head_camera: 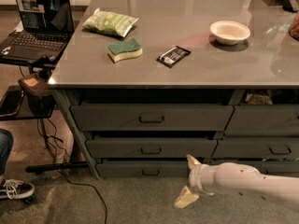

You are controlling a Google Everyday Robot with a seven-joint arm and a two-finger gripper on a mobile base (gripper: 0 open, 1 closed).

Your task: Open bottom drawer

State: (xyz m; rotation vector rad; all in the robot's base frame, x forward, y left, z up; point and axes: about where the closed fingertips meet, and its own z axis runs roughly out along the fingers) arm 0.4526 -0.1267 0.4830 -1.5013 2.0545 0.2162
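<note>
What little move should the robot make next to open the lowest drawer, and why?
Probably slide the end effector a bit to the left, so its fingers close in on the handle of the bottom drawer. The end effector hangs low near the floor, just right of that handle, open and touching nothing. The drawer looks shut, so the handle has to be reached first.

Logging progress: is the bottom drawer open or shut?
Shut: bottom drawer front sits flush, no tray showing; open gripper hovers right of its handle.

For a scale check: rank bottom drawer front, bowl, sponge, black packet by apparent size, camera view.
1. bottom drawer
2. bowl and sponge, too alike to rank
3. black packet
The tool hangs open by the drawer's right end.
</note>
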